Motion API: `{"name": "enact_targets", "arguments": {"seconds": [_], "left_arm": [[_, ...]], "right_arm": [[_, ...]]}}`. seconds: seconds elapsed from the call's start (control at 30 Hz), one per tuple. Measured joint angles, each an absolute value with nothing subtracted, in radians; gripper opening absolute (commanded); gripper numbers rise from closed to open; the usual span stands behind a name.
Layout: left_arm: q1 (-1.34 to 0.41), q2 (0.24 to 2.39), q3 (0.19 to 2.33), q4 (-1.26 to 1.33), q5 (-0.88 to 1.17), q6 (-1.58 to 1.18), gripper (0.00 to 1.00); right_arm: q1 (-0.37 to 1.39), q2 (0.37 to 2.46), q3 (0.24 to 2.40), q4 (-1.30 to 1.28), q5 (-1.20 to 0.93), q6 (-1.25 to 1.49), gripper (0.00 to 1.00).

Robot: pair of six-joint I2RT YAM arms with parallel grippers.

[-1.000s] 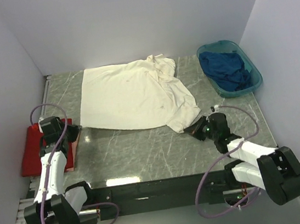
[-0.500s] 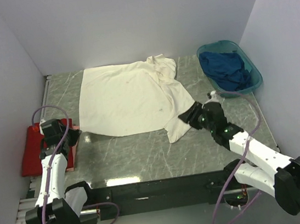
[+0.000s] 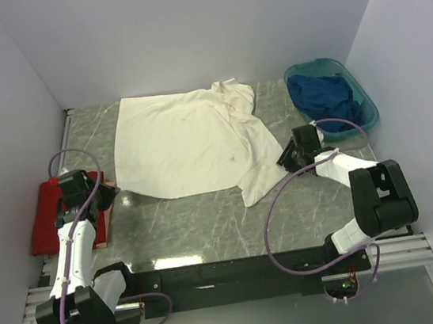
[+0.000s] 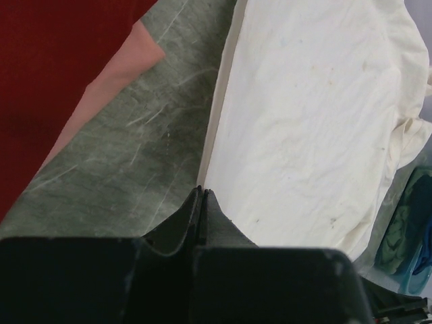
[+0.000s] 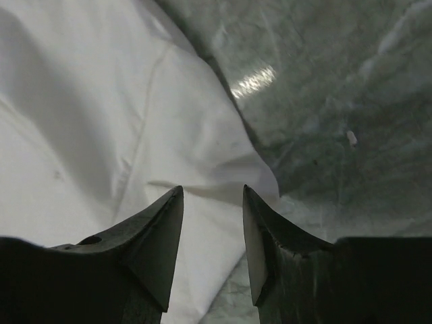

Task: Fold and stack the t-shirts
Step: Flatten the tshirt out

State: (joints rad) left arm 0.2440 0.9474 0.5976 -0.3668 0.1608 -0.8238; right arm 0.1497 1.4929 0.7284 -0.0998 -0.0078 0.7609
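Backing off the rumpled cream-white cotton t-shirt (image 3: 186,142), the right gripper (image 3: 290,155) is gaping, released. The left gripper (image 3: 114,193) is staying clenched.

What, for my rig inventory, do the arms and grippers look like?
The left arm and right arm have white shells with black joints, each trailing a lilac cable. The left gripper and right gripper are black with tapered, pointed fingers.
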Motion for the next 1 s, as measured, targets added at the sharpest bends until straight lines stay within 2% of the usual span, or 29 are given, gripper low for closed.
{"name": "enact_targets", "arguments": {"seconds": [0.37,0.7,0.83,1.0], "left_arm": [[0.244,0.953,0.601,-0.374,0.168,-0.805,0.00],[0.244,0.954,0.601,-0.376,0.168,-0.805,0.00],[0.244,0.954,0.601,-0.376,0.168,-0.805,0.00],[0.244,0.954,0.601,-0.376,0.168,-0.805,0.01]], "right_arm": [[0.150,1.462,0.642,-0.069,0.012,0.765,0.46],[0.147,1.305,0.607,-0.151,0.076,0.791,0.44],[0.146,1.339,0.607,-0.152,0.078,0.793,0.38],[0.146,1.398,0.607,-0.155,0.073,0.796,0.38]]}}
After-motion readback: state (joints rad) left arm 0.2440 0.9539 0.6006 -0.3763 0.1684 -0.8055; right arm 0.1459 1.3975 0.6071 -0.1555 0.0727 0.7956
